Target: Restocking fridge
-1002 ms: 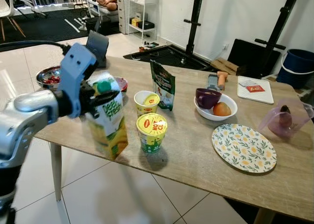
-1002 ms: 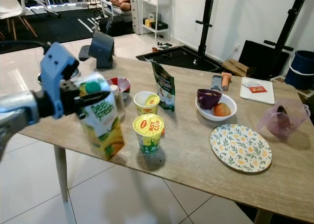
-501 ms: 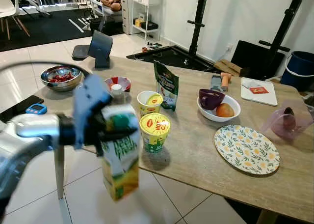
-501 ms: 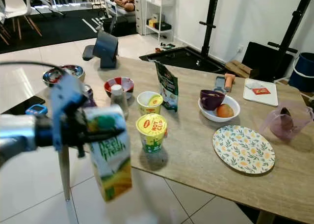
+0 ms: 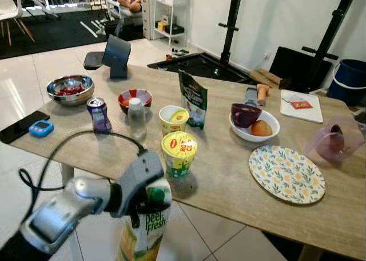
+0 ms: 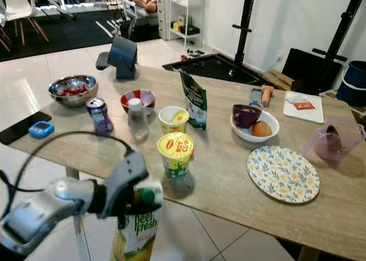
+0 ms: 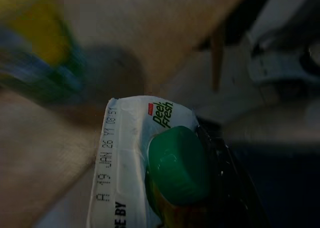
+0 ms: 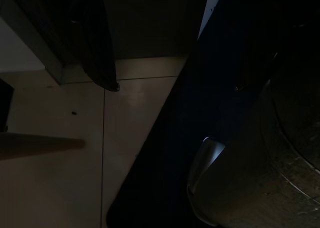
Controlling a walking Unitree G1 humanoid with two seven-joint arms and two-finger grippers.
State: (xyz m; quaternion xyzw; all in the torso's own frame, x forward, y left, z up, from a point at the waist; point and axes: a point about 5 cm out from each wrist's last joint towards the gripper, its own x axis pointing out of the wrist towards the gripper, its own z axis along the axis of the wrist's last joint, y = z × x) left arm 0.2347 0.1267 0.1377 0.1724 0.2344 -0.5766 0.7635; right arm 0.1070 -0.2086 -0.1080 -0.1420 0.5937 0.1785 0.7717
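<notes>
A Peel Fresh juice carton point(image 5: 146, 233) with a green cap point(image 7: 177, 163) hangs upright below and in front of the wooden table's near edge point(image 5: 223, 195), over the tiled floor. My left gripper point(image 5: 147, 205) is shut on the carton's top, its black fingers point(image 7: 222, 163) beside the cap. On the table stand a yellow-lidded noodle cup point(image 5: 179, 153), a second cup point(image 5: 173, 119), a green pouch point(image 5: 191, 99), a clear bottle point(image 5: 136, 118) and a purple can point(image 5: 99, 114). The right arm hangs idle; its wrist view is dark, with floor tiles faintly visible.
A white bowl point(image 5: 266, 136) holds a purple cup and an orange. A floral plate point(image 5: 286, 173) and a pink jug point(image 5: 334, 142) are on the right. A steel bowl point(image 5: 70, 89), a red bowl point(image 5: 134, 98), a phone point(image 5: 17, 127) and a blue timer point(image 5: 41, 128) lie left.
My left arm has carried the carton off the table and down, from beside the noodle cup to below the table's front edge. The can and bottle it hid now show.
</notes>
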